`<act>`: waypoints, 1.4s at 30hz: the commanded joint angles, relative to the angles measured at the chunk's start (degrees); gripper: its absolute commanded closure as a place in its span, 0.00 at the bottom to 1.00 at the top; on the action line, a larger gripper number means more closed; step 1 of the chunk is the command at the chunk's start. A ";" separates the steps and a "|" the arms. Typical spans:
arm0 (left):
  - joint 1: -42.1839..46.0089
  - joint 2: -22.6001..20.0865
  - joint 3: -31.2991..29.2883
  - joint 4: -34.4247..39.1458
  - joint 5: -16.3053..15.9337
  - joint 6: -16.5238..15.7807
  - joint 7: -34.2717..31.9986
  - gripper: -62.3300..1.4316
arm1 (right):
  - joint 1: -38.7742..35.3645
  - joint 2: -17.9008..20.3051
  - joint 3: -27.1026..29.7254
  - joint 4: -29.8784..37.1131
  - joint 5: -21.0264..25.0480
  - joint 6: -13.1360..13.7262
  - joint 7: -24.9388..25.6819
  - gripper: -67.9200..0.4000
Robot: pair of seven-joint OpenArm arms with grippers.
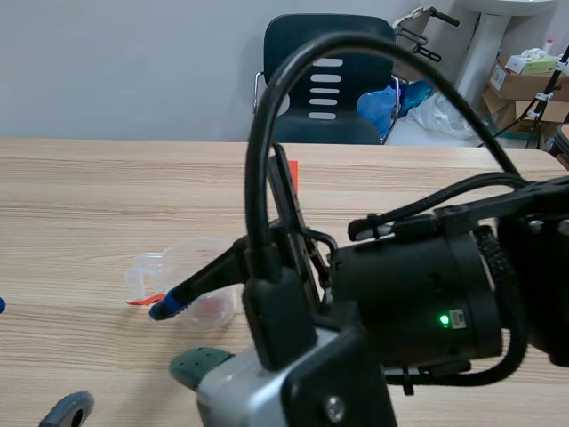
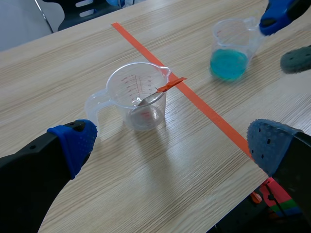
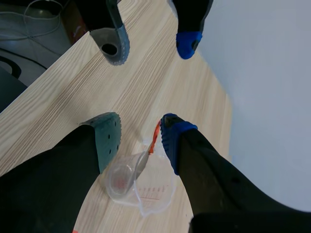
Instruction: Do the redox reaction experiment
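Right hand (image 3: 141,132) hung part open | clear cup (image 3: 141,187) under it | orange handle (image 3: 154,137) leaning up beside its blue pad (image 3: 177,133) | left hand (image 2: 175,141) wide, farther from cup

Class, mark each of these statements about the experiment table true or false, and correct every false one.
1. The clear plastic measuring cup with a handle holds a small tool with an orange-red handle. True.
2. The second clear plastic cup is empty. False: it holds blue-green liquid.
3. The orange-red tape line runs between the two cups. True.
4. The left gripper has its jaws shut on the measuring cup's handle. False: its jaws are open, and the cup stands ahead of them, untouched.
5. The right gripper has its jaws shut together. False: they stand apart.
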 commanded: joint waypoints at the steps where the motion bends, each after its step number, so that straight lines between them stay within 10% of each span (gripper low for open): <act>1: 0.28 0.15 -0.13 0.76 -0.20 0.09 -0.83 0.00 | -0.11 1.51 1.14 1.92 0.66 -1.07 0.42 0.70; 6: 0.28 0.15 -0.13 0.76 -0.20 0.09 -0.83 0.00 | -0.13 4.11 4.31 3.19 2.75 -4.72 0.39 0.67; 26: 0.28 0.15 -0.11 0.76 -0.20 0.07 -0.83 0.00 | 2.64 5.75 5.40 1.75 2.75 -4.70 -2.60 0.41; 42: 0.28 0.13 -0.11 0.76 -0.20 0.07 -0.83 0.00 | 10.47 -3.65 -1.49 -11.56 0.35 -2.16 -2.60 0.41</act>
